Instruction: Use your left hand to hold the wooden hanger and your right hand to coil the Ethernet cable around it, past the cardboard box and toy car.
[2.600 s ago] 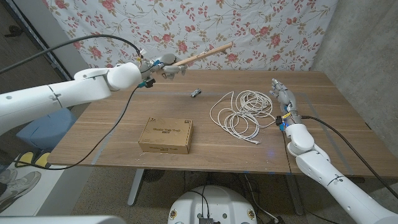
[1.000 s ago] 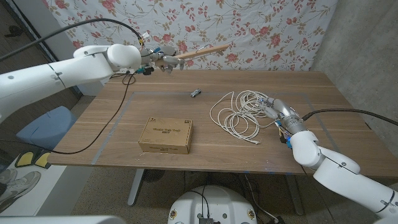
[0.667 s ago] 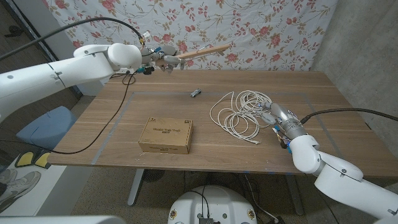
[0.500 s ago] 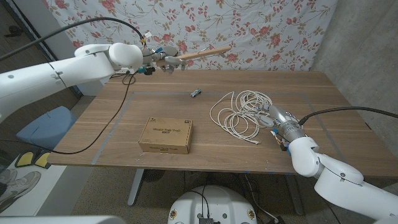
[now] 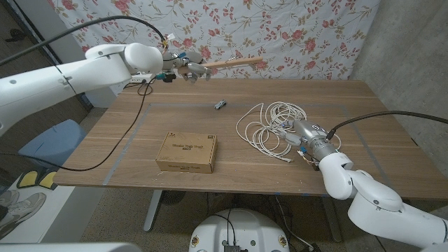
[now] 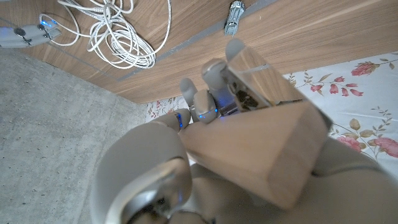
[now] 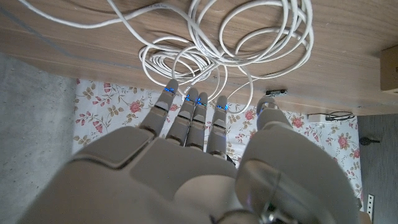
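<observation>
The brown wooden bench (image 5: pixel 364 150) showed bare wood on the outer side of the right robot hand (image 5: pixel 306 132), toward the bench's right edge, and a wide bare stretch on the left between the flat brown cardboard box (image 5: pixel 186 152) and the far edge. The left robot hand (image 5: pixel 183 67) hung above the far left edge of the bench, in front of the floral cloth backdrop (image 5: pixel 294 35), gripping one end of the long pale wooden hanger (image 5: pixel 227 64), whose free length pointed away from it toward the right, clear of the bench. In the left wrist view its fingers (image 6: pixel 211 93) wrapped the hanger's squared end. The right robot hand lay low at the near right side of the loose white Ethernet cable (image 5: pixel 269 126), its fingers extended and slightly apart, holding nothing; in the right wrist view the fingertips (image 7: pixel 171 87) pointed at the cable's loops, and whether they touched could not be told. The small grey toy car (image 5: pixel 220 105) sat to the left of the cable, between the two robot hands, well apart from the box.
</observation>
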You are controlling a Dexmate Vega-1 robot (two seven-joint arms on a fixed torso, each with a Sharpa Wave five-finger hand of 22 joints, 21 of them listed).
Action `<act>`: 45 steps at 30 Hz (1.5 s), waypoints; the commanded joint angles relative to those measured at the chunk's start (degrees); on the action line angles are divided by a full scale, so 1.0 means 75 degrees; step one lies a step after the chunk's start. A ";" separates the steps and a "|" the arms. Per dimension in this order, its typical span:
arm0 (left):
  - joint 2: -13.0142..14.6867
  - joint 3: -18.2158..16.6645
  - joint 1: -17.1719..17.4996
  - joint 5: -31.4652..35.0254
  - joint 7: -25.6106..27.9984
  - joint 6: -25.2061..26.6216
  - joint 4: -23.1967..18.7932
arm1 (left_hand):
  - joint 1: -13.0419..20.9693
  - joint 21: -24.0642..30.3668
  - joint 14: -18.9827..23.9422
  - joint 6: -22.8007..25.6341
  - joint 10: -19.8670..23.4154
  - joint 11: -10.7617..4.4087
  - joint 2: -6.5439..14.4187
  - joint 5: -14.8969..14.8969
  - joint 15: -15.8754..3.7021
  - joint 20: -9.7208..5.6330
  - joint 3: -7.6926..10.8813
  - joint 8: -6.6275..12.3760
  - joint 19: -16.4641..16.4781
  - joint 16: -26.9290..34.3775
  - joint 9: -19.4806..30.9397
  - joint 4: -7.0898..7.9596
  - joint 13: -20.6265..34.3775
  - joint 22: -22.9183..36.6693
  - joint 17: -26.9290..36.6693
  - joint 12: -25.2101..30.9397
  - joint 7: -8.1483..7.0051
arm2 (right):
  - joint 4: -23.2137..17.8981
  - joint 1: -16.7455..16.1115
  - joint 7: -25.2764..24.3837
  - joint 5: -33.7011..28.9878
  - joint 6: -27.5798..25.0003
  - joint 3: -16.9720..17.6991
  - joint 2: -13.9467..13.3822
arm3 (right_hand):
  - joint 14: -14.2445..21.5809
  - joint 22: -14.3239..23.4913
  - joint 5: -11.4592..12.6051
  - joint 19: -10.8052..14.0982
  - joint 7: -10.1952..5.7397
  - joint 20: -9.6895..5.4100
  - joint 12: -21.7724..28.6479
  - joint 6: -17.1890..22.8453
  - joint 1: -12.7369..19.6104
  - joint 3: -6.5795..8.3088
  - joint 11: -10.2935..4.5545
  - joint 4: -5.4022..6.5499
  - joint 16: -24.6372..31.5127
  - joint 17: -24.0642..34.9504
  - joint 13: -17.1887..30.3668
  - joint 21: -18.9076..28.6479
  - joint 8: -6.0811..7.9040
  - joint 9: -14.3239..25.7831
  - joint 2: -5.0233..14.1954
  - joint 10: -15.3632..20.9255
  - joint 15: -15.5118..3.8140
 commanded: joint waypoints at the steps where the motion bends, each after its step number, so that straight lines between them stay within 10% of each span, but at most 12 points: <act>1: -0.0264 0.0013 -0.0127 0.0202 -0.0477 0.0052 0.0216 | -0.0083 0.0074 -0.0004 0.0059 -0.0027 0.0014 0.0017 -0.0030 0.0004 0.0026 0.0066 0.0045 -0.0026 0.0084 0.0020 -0.0002 0.0009 -0.0013 0.0068 0.0058 0.0084 | 0.0088 0.0804 0.1556 -0.1827 -0.0458 -0.0958 0.0228 | 0.0036 0.0041 0.0070 0.0083 -0.0073 -0.0026 0.0041 0.0045 0.0049 -0.0039 -0.0061 -0.0022 0.0097 0.0039 0.0027 0.0022 0.0041 0.0019 -0.0049 0.0029 -0.0185; 23: -0.0576 -0.0207 -0.0019 0.0312 -0.0689 -0.0243 0.0864 | -0.0159 0.0225 -0.0062 0.0034 -0.0051 0.0013 0.0017 -0.0096 0.0001 0.0027 0.0165 0.0066 -0.0104 0.0124 -0.0017 -0.0007 0.0009 -0.0173 0.0139 0.0058 0.0091 | 0.0792 0.0979 0.4892 -0.5531 0.0193 -0.1175 0.1513 | 0.0644 0.0053 0.0349 0.0318 -0.0110 -0.0206 0.0561 0.1138 0.0294 -0.0358 -0.0191 -0.0019 0.0698 0.0694 0.0303 0.0044 0.0299 0.0028 -0.0421 0.0781 -0.0407; 45: -0.0695 -0.0343 0.0068 0.0477 -0.0889 -0.0335 0.1104 | -0.0256 0.0455 -0.0072 -0.0002 -0.0066 0.0008 0.0014 -0.0179 0.0010 0.0018 0.0280 0.0084 -0.0201 0.0144 -0.0083 -0.0012 0.0010 -0.0335 0.0149 0.0059 0.0087 | 0.1413 0.0387 0.6021 -0.6831 0.1976 -0.0329 0.2977 | 0.0446 0.0080 0.0612 0.0207 -0.0557 -0.0262 0.0964 0.2298 0.0555 -0.0742 -0.0252 0.0118 0.1091 0.1535 0.0668 -0.0062 0.0381 -0.0007 -0.0620 0.0699 -0.0481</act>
